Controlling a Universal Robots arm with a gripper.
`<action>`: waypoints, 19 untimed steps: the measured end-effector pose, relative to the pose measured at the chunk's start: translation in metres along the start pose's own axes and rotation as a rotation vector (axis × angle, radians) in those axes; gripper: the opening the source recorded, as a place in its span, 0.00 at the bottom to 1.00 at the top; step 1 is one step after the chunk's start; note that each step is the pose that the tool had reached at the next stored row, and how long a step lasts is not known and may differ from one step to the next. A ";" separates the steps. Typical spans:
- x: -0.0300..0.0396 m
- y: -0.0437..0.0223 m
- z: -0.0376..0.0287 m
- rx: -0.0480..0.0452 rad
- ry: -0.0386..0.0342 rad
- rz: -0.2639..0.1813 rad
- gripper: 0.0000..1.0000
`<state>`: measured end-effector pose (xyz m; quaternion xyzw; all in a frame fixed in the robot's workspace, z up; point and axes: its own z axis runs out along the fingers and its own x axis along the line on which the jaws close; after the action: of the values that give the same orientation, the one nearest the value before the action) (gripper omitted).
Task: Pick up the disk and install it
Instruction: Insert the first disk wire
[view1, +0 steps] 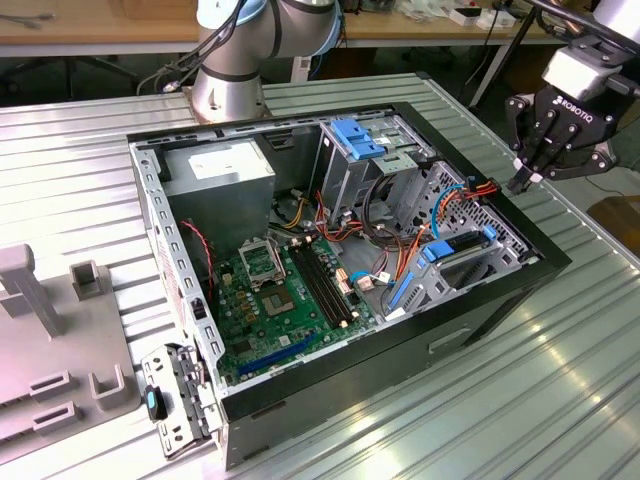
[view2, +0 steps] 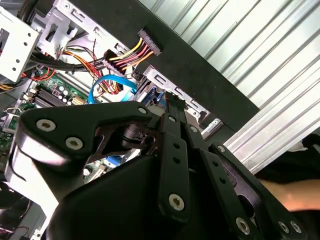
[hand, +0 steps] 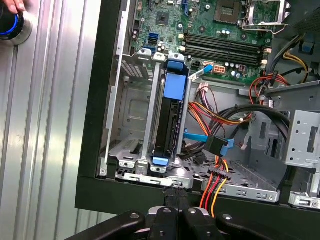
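Observation:
The disk (view1: 460, 250), dark grey with bright blue rails and end tabs, sits edge-up in the metal bay at the corner of the open computer case (view1: 545, 262) on the exterior view's right. In the first wrist view the disk (hand: 167, 120) lies in the bay slot between silver walls. My gripper (view1: 520, 183) hangs above the case's rim, just outside the bay and apart from the disk. Its fingers are shut together with nothing between them, as both wrist views show: gripper (hand: 175, 189), gripper (view2: 175, 100).
Red, yellow and orange power cables (hand: 220, 177) and a thin blue cable (hand: 200, 139) run beside the bay. A silver cage with a paler blue bracket (view1: 357, 137), the motherboard (view1: 285, 300) and a power supply (view1: 220, 170) fill the case. A hand (hand: 12, 5) rests by a blue-lit button.

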<state>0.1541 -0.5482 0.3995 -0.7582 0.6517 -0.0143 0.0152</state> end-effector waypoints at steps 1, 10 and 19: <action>0.0000 0.0000 0.0000 0.0000 0.0000 0.000 0.11; 0.0000 0.0000 0.0025 0.0003 -0.0070 -0.166 0.11; 0.0000 0.0003 0.0091 0.0008 -0.0172 -0.412 0.11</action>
<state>0.1542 -0.5482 0.3904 -0.8755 0.4828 -0.0109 0.0178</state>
